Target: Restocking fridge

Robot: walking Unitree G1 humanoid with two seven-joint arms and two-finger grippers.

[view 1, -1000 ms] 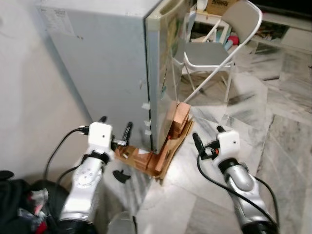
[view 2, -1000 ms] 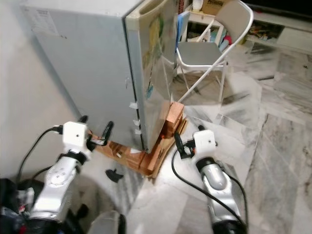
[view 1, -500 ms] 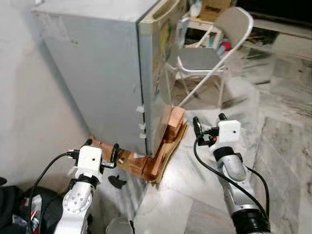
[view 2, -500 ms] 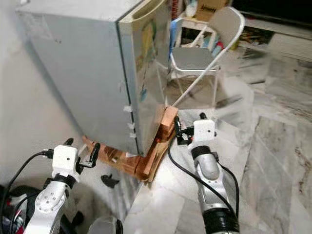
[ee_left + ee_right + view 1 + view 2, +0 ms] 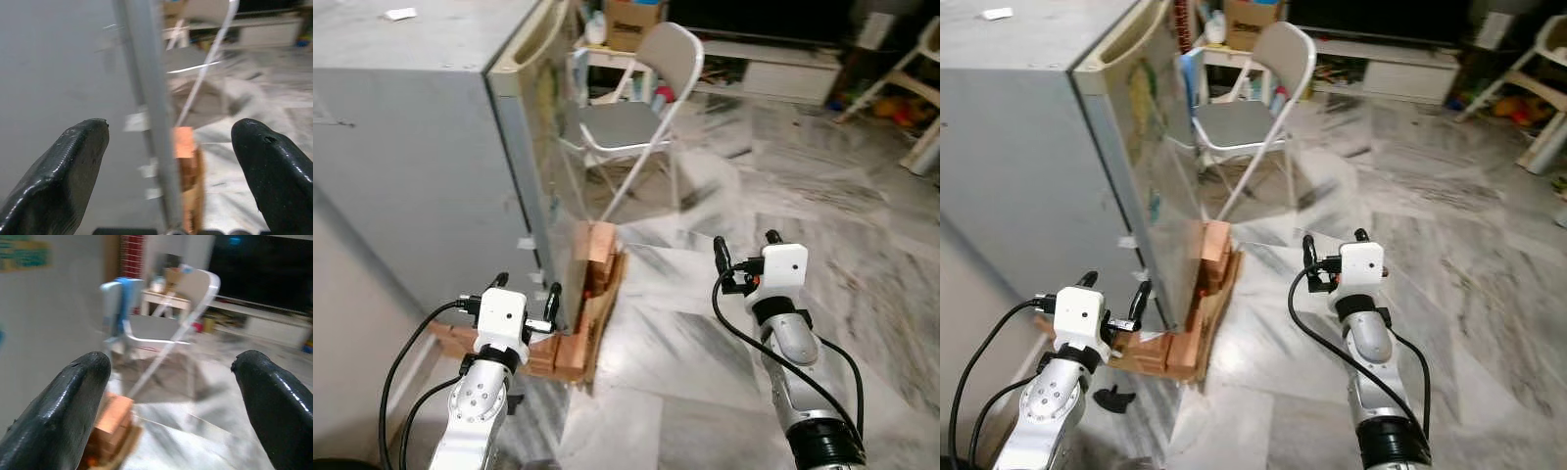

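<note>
Ahead of us the grey fridge (image 5: 431,166) stands upright, its long axis vertical, its door (image 5: 1141,147) shut and facing toward the folding chair (image 5: 631,117). We see its side wall and the front corner edge nearest us. Under the fridge lie wooden blocks (image 5: 592,269) and flattened cardboard (image 5: 1190,348), jutting out past the door side onto the marble floor (image 5: 705,392).

Our left gripper (image 5: 527,297) hangs low beside the fridge's near corner, fingers spread wide apart and holding nothing; in the left wrist view the corner edge of the fridge runs up between the two fingers (image 5: 63,171), apart from both. Our right gripper (image 5: 1332,257) is raised on the door side of the fridge, well apart from it, fingers likewise wide open and empty, pointing toward the chair.

Beyond the fridge door, the chair stands close to the door's far edge. To the right of the fridge the floor lies open out to a low TV bench (image 5: 773,73). A small black object (image 5: 1111,397) lies on the floor near the fridge's base.
</note>
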